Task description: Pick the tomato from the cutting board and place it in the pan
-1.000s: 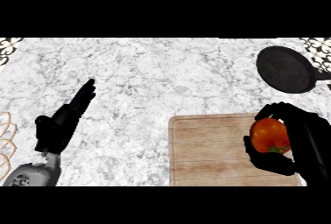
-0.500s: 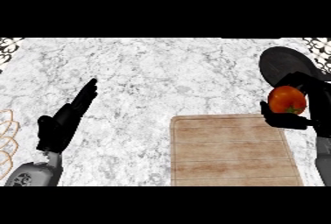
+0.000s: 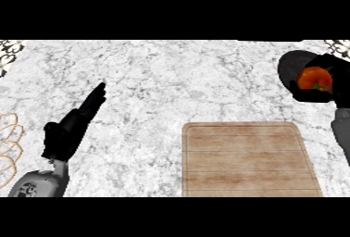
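Observation:
The red-orange tomato (image 3: 314, 79) is over the black pan (image 3: 292, 68) at the right edge of the counter. My right hand (image 3: 335, 74) is curled round the tomato from the right, black against the black pan, so its outline is hard to separate. The wooden cutting board (image 3: 249, 159) lies bare at the lower right. At the left, my left hand (image 3: 70, 130) rests open with straight fingers pointing up and away, apart from everything.
The marble counter (image 3: 171, 83) fills the view. A wire basket or rack edge (image 3: 8, 143) shows at the far left edge. Patterned surfaces sit at the top corners.
My right hand has carried the tomato up and to the right, off the cutting board and over the pan. The left hand has stayed still.

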You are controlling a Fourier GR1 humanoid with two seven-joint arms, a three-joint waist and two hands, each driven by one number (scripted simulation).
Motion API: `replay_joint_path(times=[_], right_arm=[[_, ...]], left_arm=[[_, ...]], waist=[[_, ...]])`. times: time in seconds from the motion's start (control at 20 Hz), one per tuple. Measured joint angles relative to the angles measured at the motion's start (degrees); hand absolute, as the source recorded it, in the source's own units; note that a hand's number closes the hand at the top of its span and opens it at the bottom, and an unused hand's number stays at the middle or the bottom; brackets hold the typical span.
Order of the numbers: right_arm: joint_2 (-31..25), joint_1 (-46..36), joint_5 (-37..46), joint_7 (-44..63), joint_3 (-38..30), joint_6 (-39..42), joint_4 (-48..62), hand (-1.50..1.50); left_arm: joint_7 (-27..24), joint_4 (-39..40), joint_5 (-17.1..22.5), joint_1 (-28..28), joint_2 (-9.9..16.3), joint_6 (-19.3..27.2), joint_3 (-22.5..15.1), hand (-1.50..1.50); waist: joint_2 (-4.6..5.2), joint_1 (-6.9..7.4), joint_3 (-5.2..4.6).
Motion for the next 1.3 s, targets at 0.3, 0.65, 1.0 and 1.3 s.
replay_joint_path(times=[0.3,0.65,1.0,1.3], right_arm=[[-1.40,-9.43,-0.69,-12.46,-5.12,-3.46,20.85,1.50],[-4.26,-15.76,-1.42,-22.51,-9.63,-5.96,36.48,1.50],[-6.38,-20.03,1.07,-16.04,-9.20,-3.61,46.98,-1.50],[-6.92,-21.54,0.02,-15.84,-10.48,2.19,50.38,-1.50]], left_arm=[[-0.37,1.40,0.21,-1.35,-0.19,-1.09,1.10,0.00],[-0.28,0.67,-0.99,-1.26,-1.57,-1.02,-0.06,0.00],[0.02,0.31,-0.96,-2.40,-1.66,-1.86,-0.23,0.00],[-0.14,1.01,-1.52,-3.61,-2.53,-1.55,-0.62,0.00]], waist=[[0.27,0.51,0.04],[0.66,1.48,0.13],[1.44,3.04,0.14],[1.98,3.62,0.36]])
